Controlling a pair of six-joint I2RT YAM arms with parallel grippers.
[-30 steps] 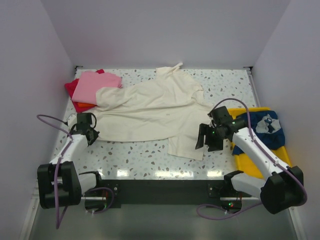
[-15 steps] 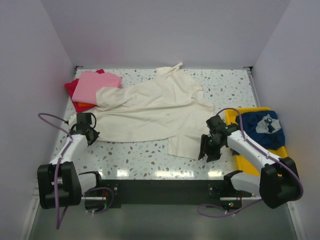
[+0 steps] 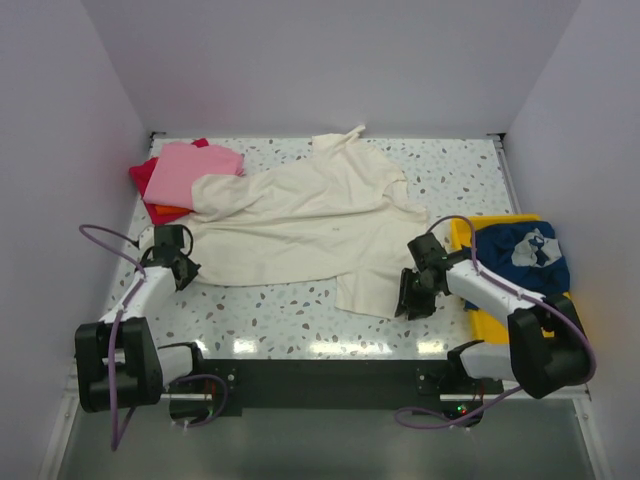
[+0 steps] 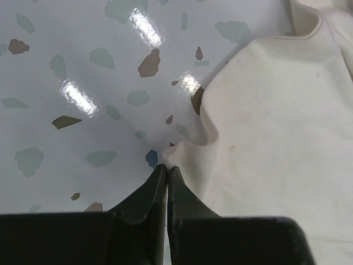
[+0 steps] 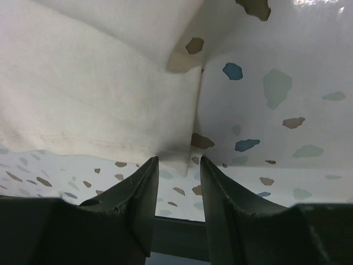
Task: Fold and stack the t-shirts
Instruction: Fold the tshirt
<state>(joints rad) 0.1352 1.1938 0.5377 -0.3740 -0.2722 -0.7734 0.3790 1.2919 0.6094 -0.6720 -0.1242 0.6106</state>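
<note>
A large cream t-shirt (image 3: 300,220) lies spread across the middle of the table. My left gripper (image 3: 185,272) is at its lower left corner, shut, with the cloth's tip (image 4: 175,156) pinched between the jaws (image 4: 167,168). My right gripper (image 3: 409,300) is low at the shirt's lower right corner. It is open, and its fingers (image 5: 177,165) straddle the hem corner (image 5: 185,152). Pink (image 3: 185,170), red (image 3: 143,178) and orange (image 3: 160,212) shirts lie stacked at the back left. A navy shirt with white print (image 3: 530,255) lies in the tray.
A yellow plastic tray (image 3: 490,325) stands at the right edge, beside my right arm. White walls close in the table on the left, back and right. The table's dark front edge (image 5: 182,232) lies just below my right fingers.
My right gripper has moved slightly toward the front edge, dropping to the shirt's lower right corner. My left gripper has barely moved.
</note>
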